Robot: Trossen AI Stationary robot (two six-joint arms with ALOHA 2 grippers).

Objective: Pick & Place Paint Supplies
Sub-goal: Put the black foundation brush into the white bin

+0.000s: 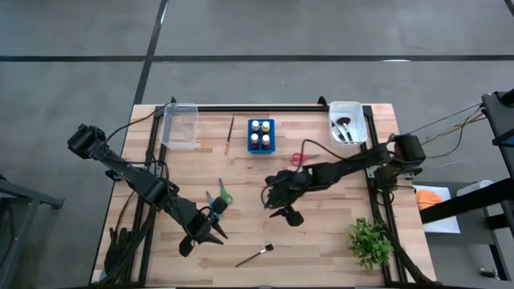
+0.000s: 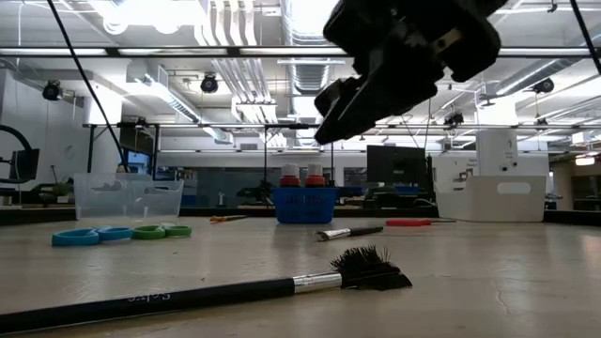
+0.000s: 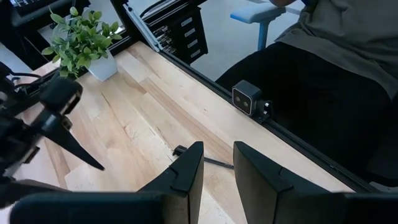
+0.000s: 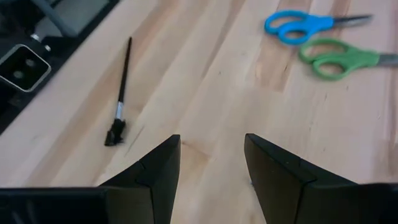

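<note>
Near the front edge of the wooden table (image 1: 321, 241), a dark-handled brush (image 1: 255, 256) lies flat, its bristles toward the plant side. This brush serves as the landmark. The left gripper (image 1: 210, 229) hovers just beside the brush's handle end, toward the left of the table; its two fingers (image 3: 186, 177) stand slightly apart with only a narrow gap between them and nothing held. The right gripper (image 1: 283, 210) hangs in the air behind the brush, toward the middle of the table, its fingers (image 4: 158, 168) parted wider and empty. Blue scissors (image 4: 298, 25) and green scissors (image 4: 336, 59) lie side by side behind the brush, near the left gripper. Farther back from the brush stands a blue bottle holder (image 1: 260, 135) with small paint bottles in it. Red scissors (image 1: 299, 159) lie between holder and right gripper. A wooden-handled brush (image 1: 230, 135) lies just beside the holder. A green plant (image 1: 369, 241) sits at the front corner, well apart from the brush.
</note>
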